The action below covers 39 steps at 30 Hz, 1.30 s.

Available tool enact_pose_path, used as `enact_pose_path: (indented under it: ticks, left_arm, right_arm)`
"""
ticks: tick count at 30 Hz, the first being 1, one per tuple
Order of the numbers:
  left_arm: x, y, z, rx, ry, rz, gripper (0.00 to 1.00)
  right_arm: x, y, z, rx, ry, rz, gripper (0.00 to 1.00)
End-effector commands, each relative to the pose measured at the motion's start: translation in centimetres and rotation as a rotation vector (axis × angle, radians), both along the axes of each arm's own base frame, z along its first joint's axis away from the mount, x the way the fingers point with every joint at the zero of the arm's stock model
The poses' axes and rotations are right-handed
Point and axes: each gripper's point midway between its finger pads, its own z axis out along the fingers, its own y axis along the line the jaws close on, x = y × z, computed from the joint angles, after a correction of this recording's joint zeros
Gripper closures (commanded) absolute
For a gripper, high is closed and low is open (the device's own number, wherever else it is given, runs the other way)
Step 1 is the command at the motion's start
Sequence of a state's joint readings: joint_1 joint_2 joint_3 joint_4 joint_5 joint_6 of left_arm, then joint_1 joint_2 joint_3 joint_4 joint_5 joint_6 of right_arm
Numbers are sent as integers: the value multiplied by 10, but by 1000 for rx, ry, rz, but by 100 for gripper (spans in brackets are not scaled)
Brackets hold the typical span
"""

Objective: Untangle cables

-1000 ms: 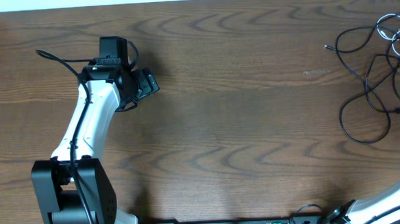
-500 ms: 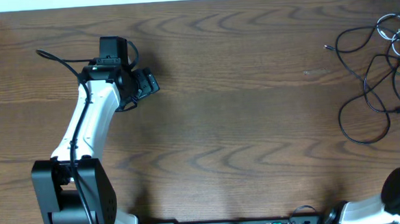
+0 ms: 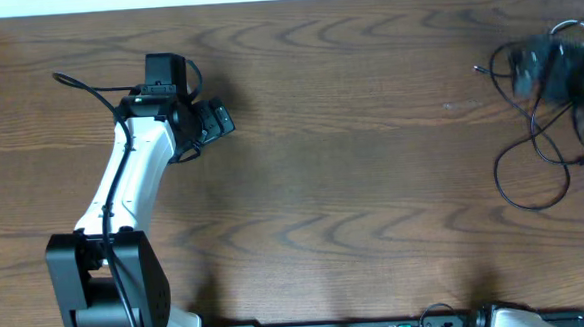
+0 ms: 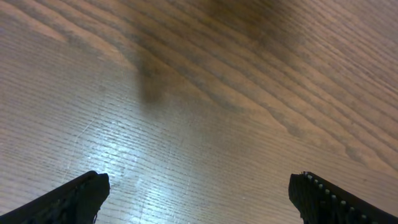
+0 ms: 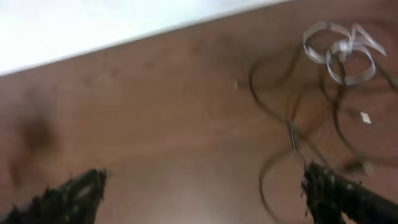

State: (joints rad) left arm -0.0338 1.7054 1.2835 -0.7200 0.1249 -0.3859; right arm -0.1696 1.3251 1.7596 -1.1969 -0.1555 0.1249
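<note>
Hovering over the tangle toward 2 o'clock on the desk (image 3: 373,179) in the overhead view, the right claw (image 3: 552,70) shows only as a dark blur with a small green light. Its own wrist camera, also blurred, shows its two fingertips (image 5: 84,190) spread wide at the lower corners of the picture with nothing between them. The cables (image 3: 537,136) lie loose on the wood at the desk's 3 o'clock edge. From the blur, a black loop trails toward 7 o'clock. In the right wrist view the white cable (image 5: 341,46) sits coiled at 1 o'clock, with the black cords (image 5: 292,127) curling beneath it toward 4 o'clock.

The left claw (image 3: 213,120) sits well apart from them at about 10 o'clock on the desk. Its wrist camera shows it wide open and empty, with only bare wood grain below it.
</note>
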Motion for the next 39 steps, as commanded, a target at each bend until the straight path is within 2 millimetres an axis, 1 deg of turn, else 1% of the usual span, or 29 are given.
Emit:
enact_pose_path:
  ticks: [1, 3, 5, 9, 19, 21, 23, 25, 27, 29, 30, 31, 33, 35, 37, 38, 39]
  left_arm:
    - [-1, 3, 8, 4, -21, 7, 2]
    - [-1, 3, 8, 4, -21, 7, 2]
    - [-1, 3, 8, 4, -21, 7, 2]
    - [-1, 3, 8, 4, -21, 7, 2]
    - [-1, 3, 8, 4, -21, 7, 2]
    - [-1, 3, 8, 4, -21, 7, 2]
    - [-1, 3, 8, 4, -21, 7, 2]
    - [-1, 3, 8, 4, -21, 7, 2]
    - [-1, 3, 8, 4, -21, 7, 2]
    - [-1, 3, 8, 4, -21, 7, 2]
    - [-1, 3, 8, 5, -21, 7, 2]
    - [-1, 3, 8, 4, -21, 7, 2]
    - [-1, 3, 8, 4, -21, 7, 2]
    - [-1, 3, 8, 4, -21, 7, 2]
    - [-1, 3, 8, 4, -21, 7, 2]
    - [-1, 3, 8, 4, -21, 7, 2]
    - [-1, 3, 8, 4, -21, 7, 2]
  right_arm:
    - [-30, 0, -2, -20, 51, -16, 1]
    - [-43, 2, -7, -14, 92, -16, 1]
    - [-53, 4, -12, -8, 126, -15, 1]
    - [-65, 6, -21, 2, 187, -14, 1]
    - [-65, 6, -23, 3, 198, -13, 1]
    - [-67, 7, -21, 2, 191, -13, 1]
    - [-71, 12, -17, -3, 172, 5, 1]
    - [-79, 20, -14, -7, 153, 30, 1]
    - [-88, 27, -15, -10, 145, 55, 1]
    - [-100, 32, -24, -10, 154, 72, 1]
    - [-107, 34, -32, -9, 167, 78, 1]
    - [-113, 32, -39, -31, 176, 81, 1]
    - [-120, 19, -55, -115, 176, 61, 1]
    - [-121, 12, -66, -153, 145, 28, 1]
    - [-114, 0, -72, -206, 65, -25, 1]
    - [-107, -9, -72, -244, -6, -69, 1]
    - [-102, -14, -70, -262, -60, -95, 1]
